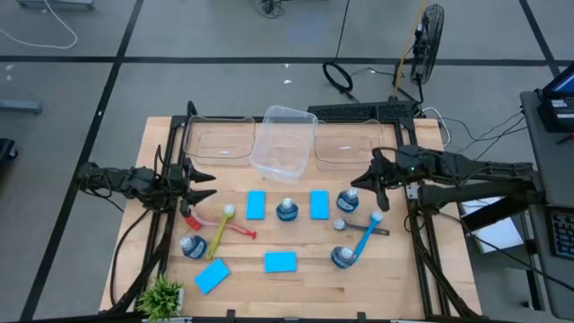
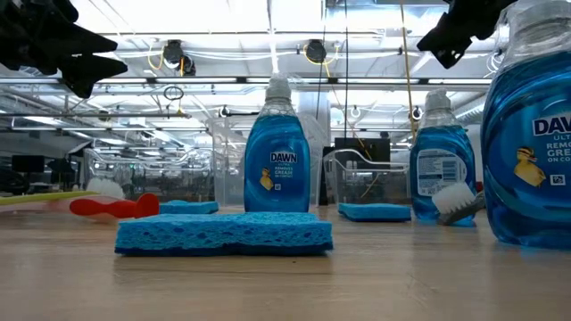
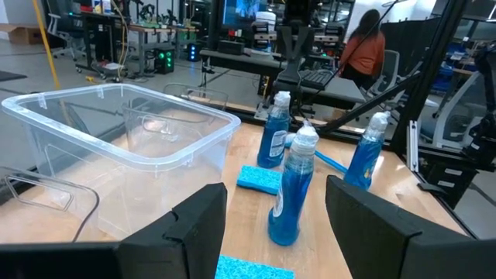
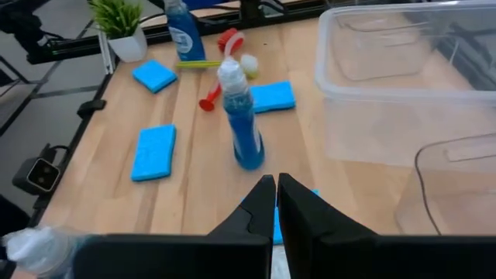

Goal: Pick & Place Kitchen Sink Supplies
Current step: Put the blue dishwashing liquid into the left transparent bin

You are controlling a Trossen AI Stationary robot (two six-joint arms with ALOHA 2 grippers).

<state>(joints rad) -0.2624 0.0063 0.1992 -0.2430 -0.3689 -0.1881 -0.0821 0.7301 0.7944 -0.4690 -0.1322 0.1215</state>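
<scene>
Several blue soap bottles stand upright on the wooden table; one is in the middle [image 1: 286, 210], one near my right gripper [image 1: 348, 199]. Flat blue sponges [image 1: 256, 205] [image 1: 280, 261] lie flat among them. A red brush [image 1: 235, 228] and a yellow-green brush [image 1: 219, 235] lie crossed at the left, and a blue brush [image 1: 364, 237] lies at the right. My left gripper [image 1: 204, 185] hovers open above the table's left side, pointing at the middle bottle [image 3: 293, 190]. My right gripper [image 1: 360, 179] hovers shut and holds nothing [image 4: 275, 198].
Three clear plastic bins sit along the far edge: left [image 1: 219, 141], a tilted middle one [image 1: 285, 140] and right [image 1: 352, 144]. A small green potted plant [image 1: 162, 292] stands at the near left corner. A person in an orange top [image 3: 364, 46] is beyond the table.
</scene>
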